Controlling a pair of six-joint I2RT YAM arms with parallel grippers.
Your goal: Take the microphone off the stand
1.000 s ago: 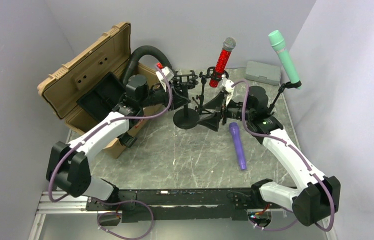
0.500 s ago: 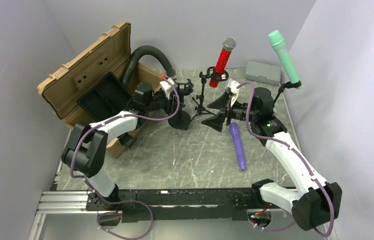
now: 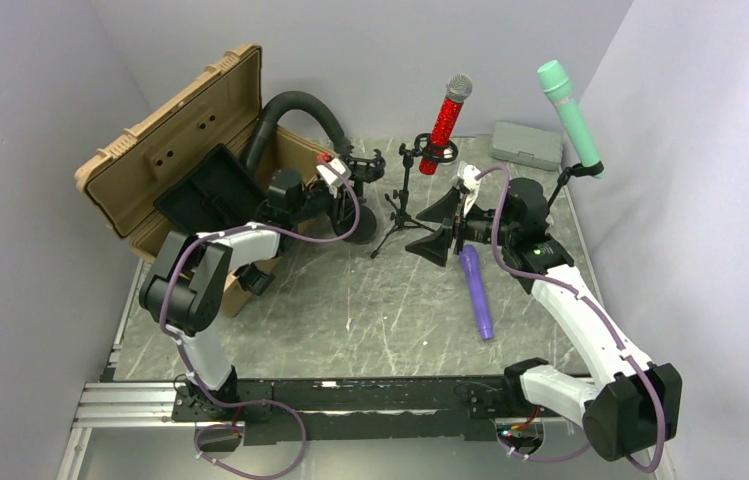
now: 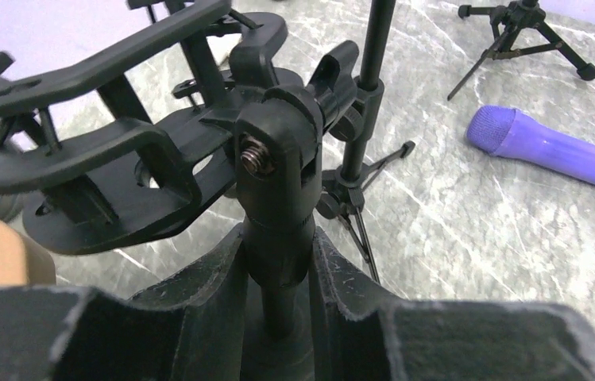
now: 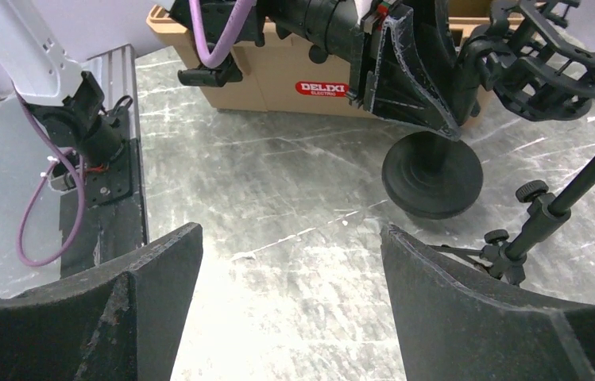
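Observation:
A purple microphone [image 3: 477, 292] [image 4: 552, 155] lies flat on the marble table, to the right of centre. The black stand [image 3: 363, 168] with a round base [image 5: 433, 178] carries an empty shock-mount cradle [image 4: 111, 171]. My left gripper [image 3: 342, 192] [image 4: 278, 274] is shut on that stand's post, just under the swivel joint. My right gripper [image 3: 438, 226] [image 5: 290, 270] hangs open over bare table beside the purple microphone's head, nothing between its fingers. A red glitter microphone [image 3: 445, 118] sits in a tripod stand [image 3: 402, 205], and a green microphone [image 3: 571, 115] sits in a stand at the far right.
An open tan hard case [image 3: 175, 150] with a black hose [image 3: 295, 105] stands at the back left. A grey case [image 3: 527, 145] lies at the back right. The tripod's legs [image 5: 532, 214] spread near my right gripper.
My left arm has drawn the black stand left and back toward the tan case, still gripping its post. The right gripper has shifted slightly right and stayed open.

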